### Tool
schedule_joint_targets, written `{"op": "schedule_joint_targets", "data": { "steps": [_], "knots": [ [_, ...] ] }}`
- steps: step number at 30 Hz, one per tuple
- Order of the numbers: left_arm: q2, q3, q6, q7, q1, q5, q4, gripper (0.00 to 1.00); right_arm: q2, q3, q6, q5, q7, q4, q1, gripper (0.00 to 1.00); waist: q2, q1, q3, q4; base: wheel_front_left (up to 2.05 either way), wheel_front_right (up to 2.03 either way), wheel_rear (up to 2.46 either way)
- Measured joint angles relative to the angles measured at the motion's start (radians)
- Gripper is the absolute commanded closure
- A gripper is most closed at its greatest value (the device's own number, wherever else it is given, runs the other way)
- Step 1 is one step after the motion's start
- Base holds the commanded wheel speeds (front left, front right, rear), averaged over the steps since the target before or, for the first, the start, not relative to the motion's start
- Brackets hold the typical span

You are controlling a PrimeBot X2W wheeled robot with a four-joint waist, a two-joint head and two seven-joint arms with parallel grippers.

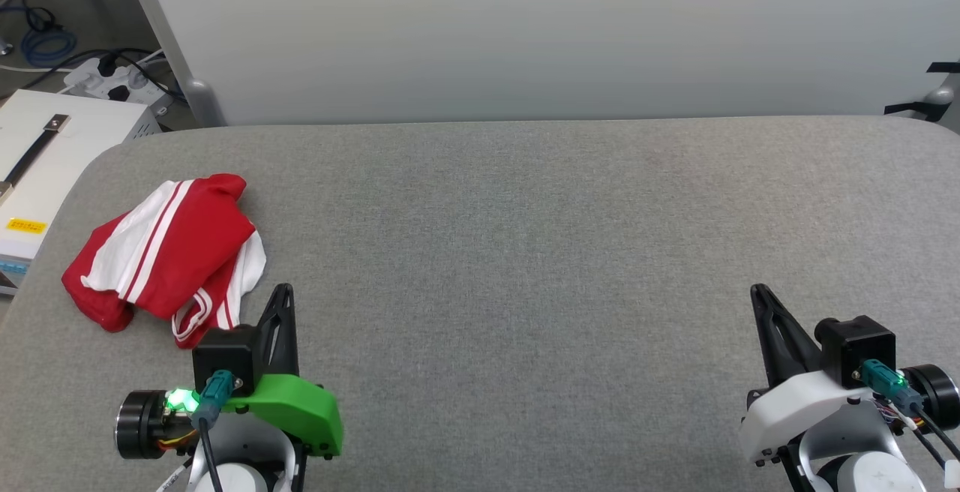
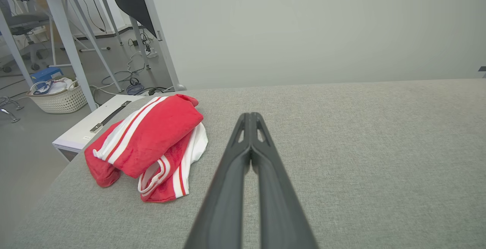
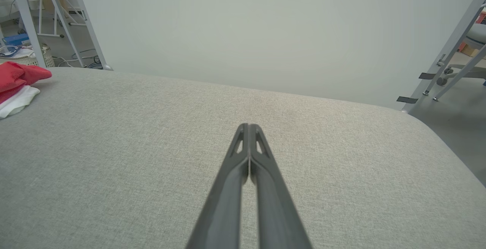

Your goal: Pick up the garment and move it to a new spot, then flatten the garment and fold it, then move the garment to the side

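Near the table's (image 1: pixel 525 252) left edge, head view: one crumpled red-and-white garment (image 1: pixel 169 252) lies just beside the left gripper (image 1: pixel 283 291), well apart from the right gripper (image 1: pixel 756 291). Left wrist view: garment left of its clenched, empty fingers (image 2: pixel 229 188). Right wrist view: fingers likewise clenched, garment far left.

— Where are my arms sitting?
— My left gripper (image 1: pixel 283 297) is above the near left part of the surface (image 1: pixel 525 252). Its fingers (image 2: pixel 228 188) are pressed together, empty, pointing away from me.
— And the other?
— My right gripper (image 1: pixel 759 298) mirrors it above the near right part, fingers together, empty.
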Motion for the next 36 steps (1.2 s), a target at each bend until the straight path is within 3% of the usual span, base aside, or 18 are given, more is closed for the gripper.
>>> {"op": "schedule_joint_targets", "data": {
  "steps": [29, 30, 36],
  "knots": [
    [0.0, 0.0, 0.0, 0.0, 0.0, 0.0, 0.0, 1.0, 0.0, 0.0, 0.0, 0.0, 0.0, 0.0, 0.0, 1.0, 0.0, 0.0, 0.0, 0.0, 0.0, 0.0, 0.0],
    [0.0, 0.0, 0.0, 0.0, 0.0, 0.0, 0.0, 0.0, 0.0, 0.0, 0.0, 0.001, 0.0, 0.0, 0.0, 0.0, 0.0, 0.0, 0.0, 0.0, 0.0, 0.0, 0.0],
    [0.0, -0.001, 0.0, 0.0, 0.0, -0.001, 0.001, 0.0, 0.0, 0.0, 0.0, 0.003, 0.0, 0.001, 0.0, 0.0, 0.0, 0.0, 0.0, 0.0, 0.0, 0.0, 0.0]
  ]
}}
